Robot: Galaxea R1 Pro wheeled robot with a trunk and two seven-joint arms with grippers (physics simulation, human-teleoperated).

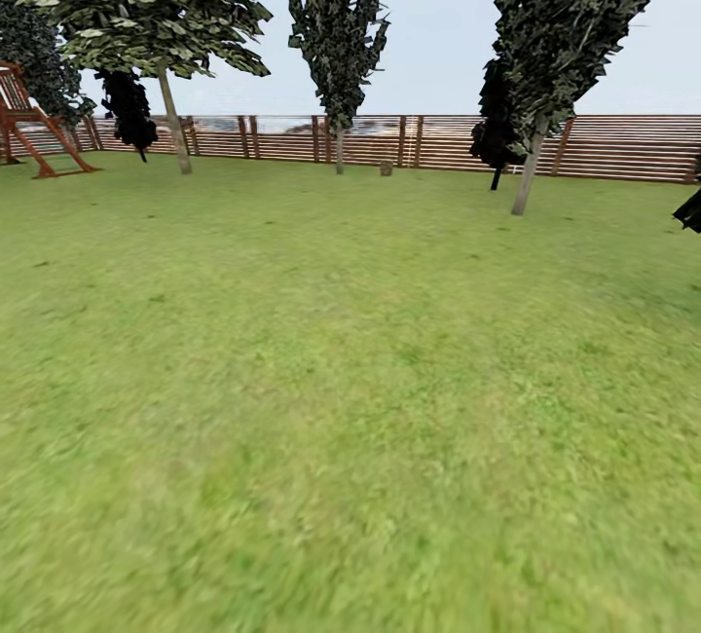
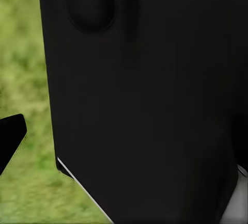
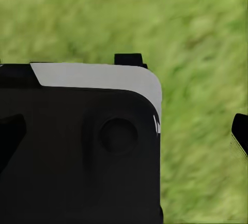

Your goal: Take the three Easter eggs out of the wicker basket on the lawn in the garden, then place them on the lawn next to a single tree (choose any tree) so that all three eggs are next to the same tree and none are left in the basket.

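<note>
Facing an open lawn, basket small by the fence, eggs unseen

Fingers (image 3: 239, 133) on the right wrist show as dark tips over grass; whether either pair is spread, I cannot tell. Beyond lies the lawn (image 1: 350, 399), then pale-trunked trees (image 1: 526, 170), a slatted fence (image 1: 604, 146) and a wooden playset (image 1: 34, 127) at far left.

wooden playset (image 1: 34, 131), slat fence (image 1: 604, 146), pale sky (image 1: 438, 29)
</note>
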